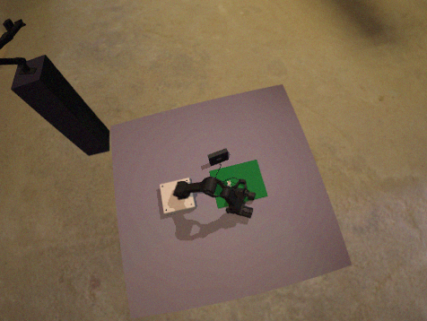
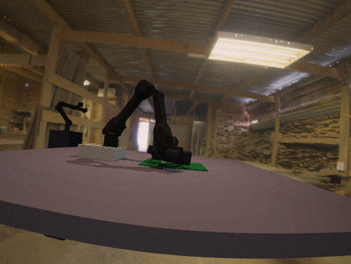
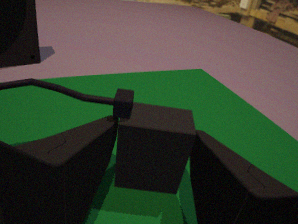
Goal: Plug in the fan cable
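The green board (image 1: 252, 174) (image 2: 197, 168) (image 3: 206, 99) lies on the purple table. The black fan (image 1: 218, 157) (image 3: 15, 16) stands just off the board's far edge. Its thin cable (image 3: 60, 91) runs to the dark plug (image 3: 154, 156), which stands upright on the board. My gripper (image 1: 230, 186) (image 2: 159, 159) (image 3: 154, 132) is low over the board with one finger on each side of the plug. The fingers stand slightly apart from the plug's sides, with a thin green gap on the left. The header under the plug is hidden.
The arm's white base block (image 1: 168, 203) (image 2: 99, 152) sits left of the board. A tall black block (image 1: 58, 105) (image 2: 64, 139) with a camera arm stands off the table's far left corner. The purple table (image 1: 251, 251) (image 2: 221, 199) spreads around the board.
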`<state>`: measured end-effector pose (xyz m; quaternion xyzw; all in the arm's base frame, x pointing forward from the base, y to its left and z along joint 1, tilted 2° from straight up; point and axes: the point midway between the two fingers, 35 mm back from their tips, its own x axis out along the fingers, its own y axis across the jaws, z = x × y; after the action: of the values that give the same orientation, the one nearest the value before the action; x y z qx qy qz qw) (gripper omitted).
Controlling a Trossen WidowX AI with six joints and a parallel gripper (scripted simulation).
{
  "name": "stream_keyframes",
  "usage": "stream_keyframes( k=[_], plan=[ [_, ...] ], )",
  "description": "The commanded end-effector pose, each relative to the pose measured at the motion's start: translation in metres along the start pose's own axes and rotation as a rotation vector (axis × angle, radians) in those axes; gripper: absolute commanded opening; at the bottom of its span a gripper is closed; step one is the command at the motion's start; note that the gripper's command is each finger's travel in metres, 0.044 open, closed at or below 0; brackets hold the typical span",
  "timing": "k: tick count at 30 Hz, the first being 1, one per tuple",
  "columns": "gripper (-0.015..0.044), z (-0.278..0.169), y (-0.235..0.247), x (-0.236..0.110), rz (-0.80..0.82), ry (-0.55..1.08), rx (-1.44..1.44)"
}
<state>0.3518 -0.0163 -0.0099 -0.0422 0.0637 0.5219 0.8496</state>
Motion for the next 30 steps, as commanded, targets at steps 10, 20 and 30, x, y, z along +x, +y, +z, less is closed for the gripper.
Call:
stream_keyframes(
  k=[10, 20, 30],
  plan=[
    [0.0205, 0.0, 0.0, 0.0, 0.0, 0.0, 0.0],
    [0.0205, 0.0, 0.0, 0.0, 0.0, 0.0, 0.0],
    [0.0205, -0.001, -0.003, -0.018, -0.017, 0.028, -0.001]
  ],
)
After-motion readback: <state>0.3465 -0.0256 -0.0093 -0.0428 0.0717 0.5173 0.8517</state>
